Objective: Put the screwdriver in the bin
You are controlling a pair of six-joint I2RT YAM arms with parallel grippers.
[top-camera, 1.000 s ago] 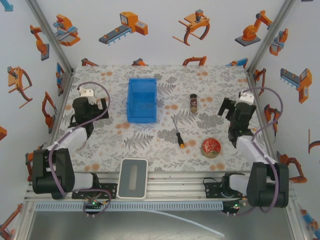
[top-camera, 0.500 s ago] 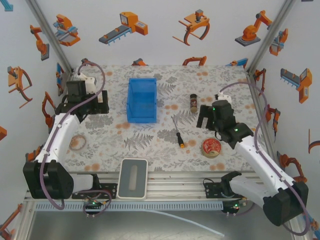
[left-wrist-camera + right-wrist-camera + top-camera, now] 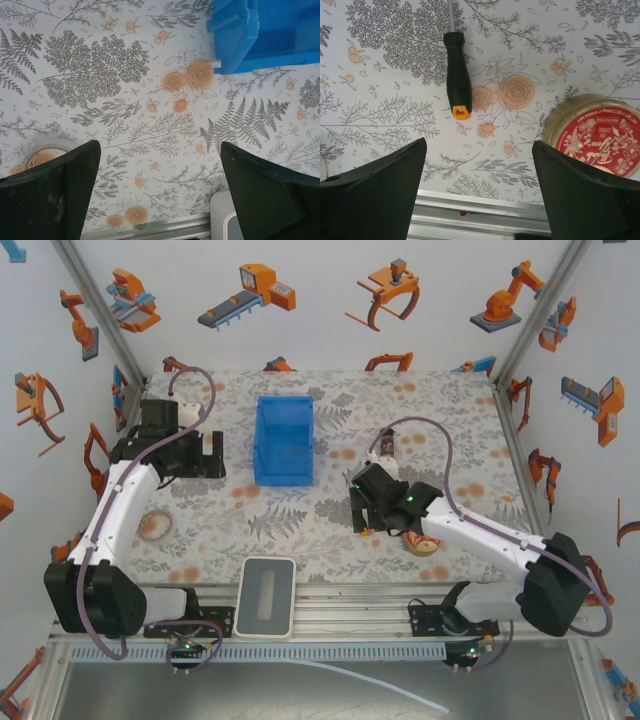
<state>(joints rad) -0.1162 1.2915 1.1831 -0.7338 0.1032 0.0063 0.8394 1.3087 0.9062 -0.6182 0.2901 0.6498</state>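
The right pincer (image 3: 477, 185) hangs low over the patterned surface (image 3: 440, 410), its jaws spread wide with nothing between them. The screwdriver (image 3: 458, 75) lies flat on the surface just ahead of those open fingers. Its black handle with the orange end points back toward them and the thin metal shaft runs away out of the wrist view. A round red tin (image 3: 600, 137) sits to the right of it, close to the right-hand finger but apart from the screwdriver.

The blue bin (image 3: 283, 472) stands upright toward the far middle of the surface, well apart from the screwdriver. The left pincer (image 3: 160, 190) hovers to the left of the bin, likewise wide open and empty. A roll of tape (image 3: 153, 525) lies on the surface near that arm. A white-rimmed grey pad (image 3: 267, 595) rests at the near edge.
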